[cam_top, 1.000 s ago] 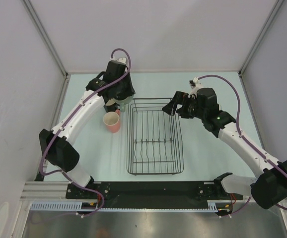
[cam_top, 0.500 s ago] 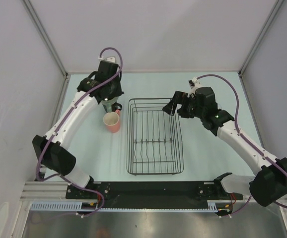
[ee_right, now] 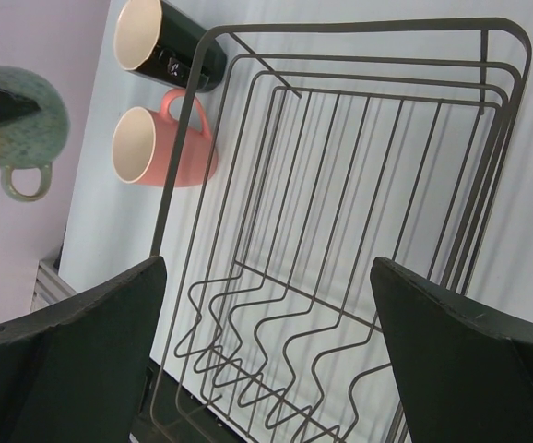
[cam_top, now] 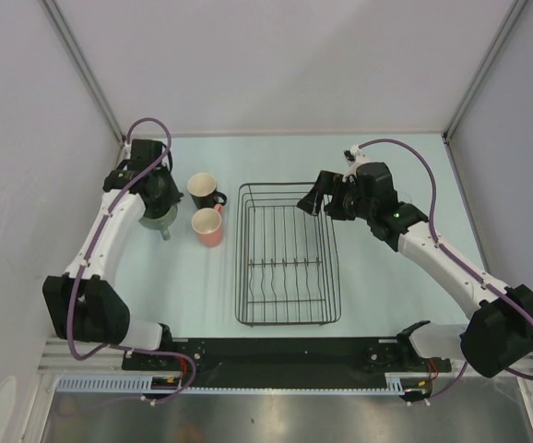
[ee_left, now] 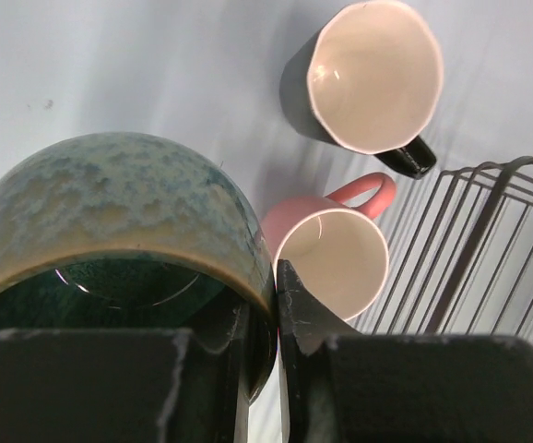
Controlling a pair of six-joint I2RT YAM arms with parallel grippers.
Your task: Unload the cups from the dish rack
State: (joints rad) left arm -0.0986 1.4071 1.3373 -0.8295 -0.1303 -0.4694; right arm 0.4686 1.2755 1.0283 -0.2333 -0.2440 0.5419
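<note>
Three cups are outside the dish rack (cam_top: 287, 254), all on its left, and the rack lies lengthwise in the middle of the table (cam_top: 386, 286), with its wavy tines at the end nearest the arm bases. Going away from that near end, the first cup is the pink mug (cam_top: 208, 225). It stands upright just beside the rack's left rail, apart from it, with its pale inside facing up and its handle turned toward the far side. Farther left of the rack than the pink mug is the speckled green mug (ee_left: 110, 212), which is pinched at the rim by the left gripper (ee_left: 262, 295). One finger is inside the mouth and the other is outside against the wall, so the jaws are clamped on it. Its base is clear of the table. Just beyond the pink mug, near the rack's far left corner, is the black cup (cam_top: 204, 191), upright, cream inside, with its handle on the side toward the rack. At the rack's far right corner hangs the right gripper (ee_right: 268, 268), above the wires and pointing down into the basket. Its two dark fingers are spread wide, with nothing between them and touching nothing.
</note>
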